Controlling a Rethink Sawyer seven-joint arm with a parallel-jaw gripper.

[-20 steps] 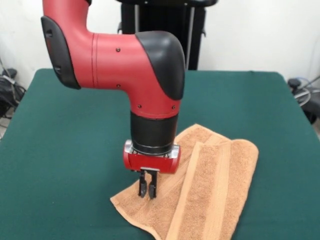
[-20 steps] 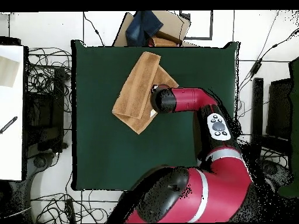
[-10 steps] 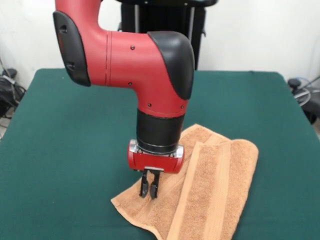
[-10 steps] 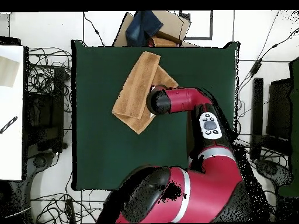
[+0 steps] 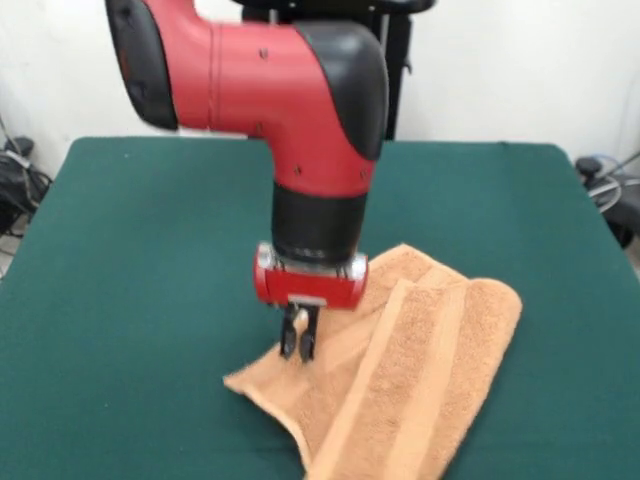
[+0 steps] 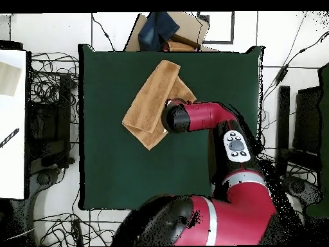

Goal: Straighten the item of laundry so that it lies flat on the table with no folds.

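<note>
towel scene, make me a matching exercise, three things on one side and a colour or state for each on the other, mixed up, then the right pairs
Things:
1. towel
2. table
3. gripper

Colour or state:
A. dark green, bearing the rest
B. fingers close together, pinching the cloth
C. orange-tan, folded over itself

Right pairs: 1-C, 2-A, 3-B
</note>
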